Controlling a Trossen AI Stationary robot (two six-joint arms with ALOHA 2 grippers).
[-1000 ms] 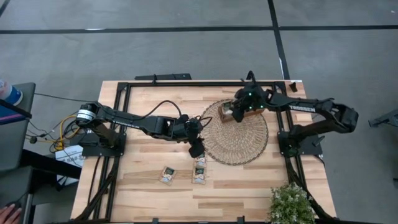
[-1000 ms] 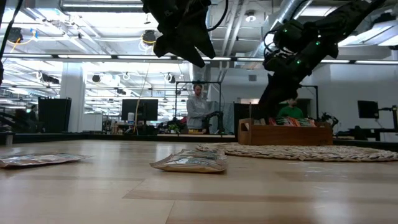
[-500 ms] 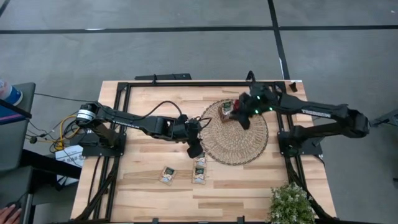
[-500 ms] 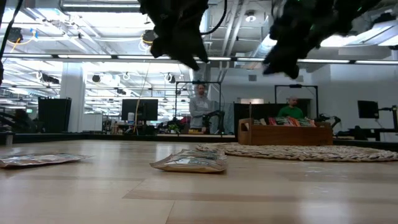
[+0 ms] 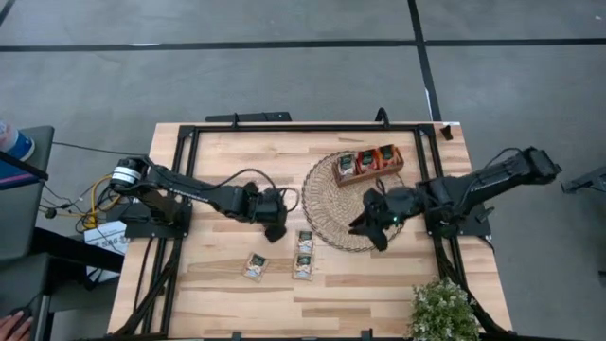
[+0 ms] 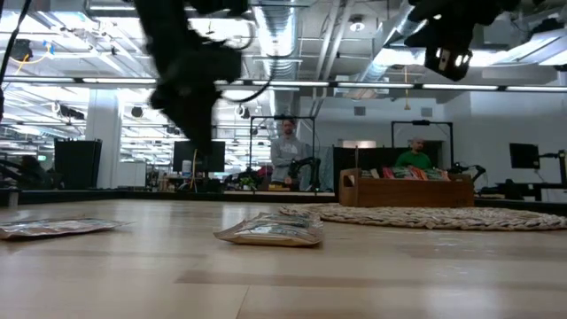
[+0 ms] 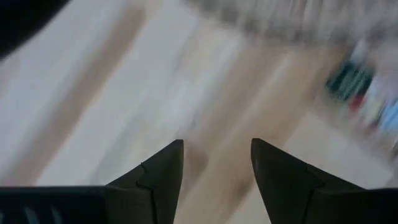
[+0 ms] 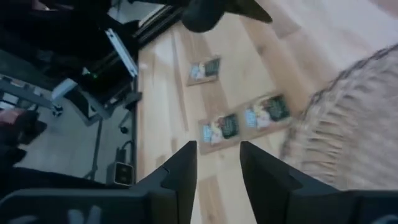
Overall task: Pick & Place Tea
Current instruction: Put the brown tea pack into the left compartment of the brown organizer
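Seen from above, three tea sachets [image 5: 304, 242] lie loose on the wooden bench [image 5: 213, 279] just beside the round wicker mat [image 5: 331, 204], and more sachets fill the wooden tray [image 5: 367, 163] standing on the mat's far edge. The left gripper [image 5: 276, 230] hovers over bare bench near the loose sachets, fingers [image 7: 158, 177] apart and empty. The right gripper [image 5: 369, 227] hangs over the mat's near edge (well apart from the tray), fingers [image 8: 180, 171] slightly apart, holding nothing.

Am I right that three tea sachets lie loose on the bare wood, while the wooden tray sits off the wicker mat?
Not quite. The high view shows the wooden tray sitting on the wicker mat, at its far edge. The three tea sachets do lie loose on the bare wood.
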